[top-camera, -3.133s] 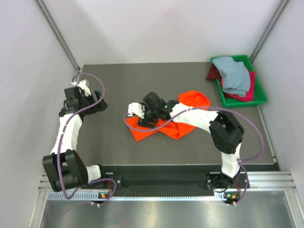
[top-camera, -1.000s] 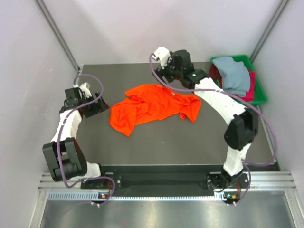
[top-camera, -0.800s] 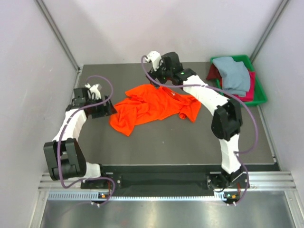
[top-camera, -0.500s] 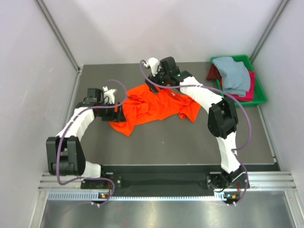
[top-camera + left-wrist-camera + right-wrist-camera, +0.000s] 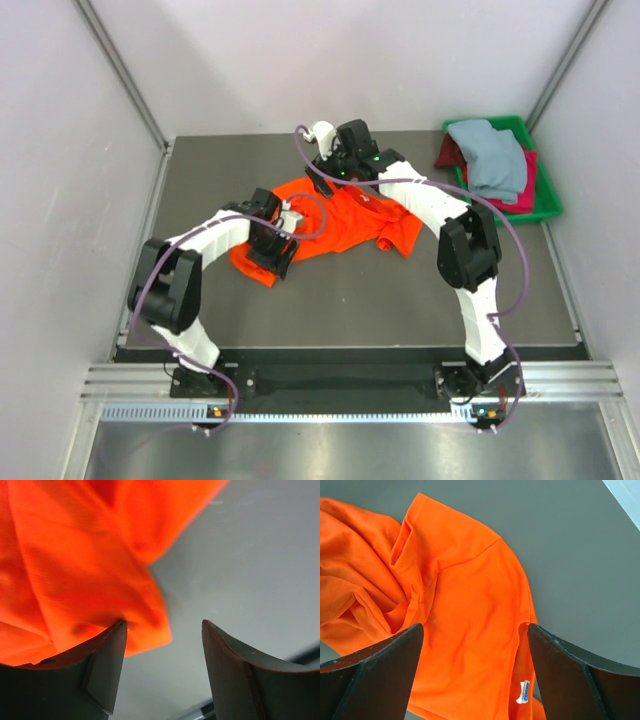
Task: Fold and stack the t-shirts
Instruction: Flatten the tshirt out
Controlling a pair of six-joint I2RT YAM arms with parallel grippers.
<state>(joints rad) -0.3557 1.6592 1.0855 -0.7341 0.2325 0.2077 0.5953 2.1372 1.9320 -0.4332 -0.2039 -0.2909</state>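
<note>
An orange t-shirt (image 5: 345,225) lies loosely spread and wrinkled on the dark table. My left gripper (image 5: 272,255) sits low at its near-left corner. In the left wrist view the jaws (image 5: 164,630) stand open; the orange hem (image 5: 75,565) touches the left finger and reaches partway into the gap. My right gripper (image 5: 330,170) hovers open over the shirt's far edge. The right wrist view shows orange cloth (image 5: 465,595) below and between the fingers (image 5: 475,630), with the white collar label (image 5: 522,692) near the right finger. A grey-blue t-shirt (image 5: 495,155) lies on dark red t-shirts (image 5: 527,188).
A green tray (image 5: 512,213) at the back right corner holds the grey-blue and dark red shirts. Pale walls close in the table on three sides. Bare table (image 5: 420,300) shows in front of the orange shirt.
My left arm swung right from the table's left edge to the orange shirt's near-left corner, its jaws narrowing. My right gripper rose and moved back to over the shirt's far edge, then held still.
</note>
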